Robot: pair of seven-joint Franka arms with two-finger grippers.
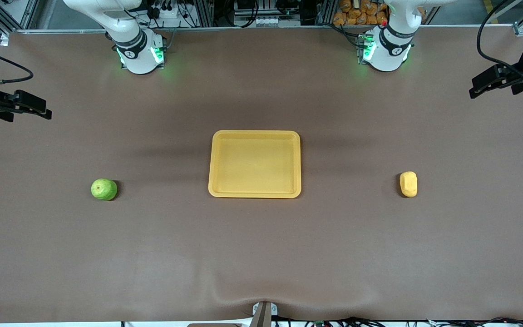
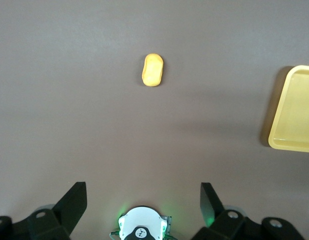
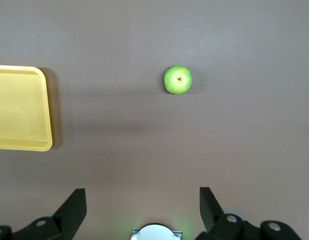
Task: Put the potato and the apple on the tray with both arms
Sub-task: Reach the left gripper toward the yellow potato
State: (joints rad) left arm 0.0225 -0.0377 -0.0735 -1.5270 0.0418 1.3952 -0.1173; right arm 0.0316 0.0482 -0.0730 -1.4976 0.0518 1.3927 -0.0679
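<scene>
1. The right gripper (image 1: 39,110) is held high over the bench (image 1: 261,254) at the right arm's end, its jaws spread wide and empty; the fingers (image 3: 74,205) are seen in its wrist view framing bare cloth, and the arm is judged to be waiting.
2. The apple (image 1: 104,189), a smooth, round, bright green fruit with a small brown stem dimple, is set on the bench toward the right arm's end, well apart from the tray, presumably so that this arm can reach it.
3. The tray (image 1: 254,134), a shallow yellow plastic rectangle with rounded corners and a raised rim, is placed centrally between both fruits and holds nothing.
4. The potato (image 1: 408,184), a yellow-orange oblong lump with a slightly bumpy skin, lies toward the left arm's end, well apart from the tray.
5. The left gripper (image 1: 481,88) is held over the bench at that end, wide open and empty.
</scene>
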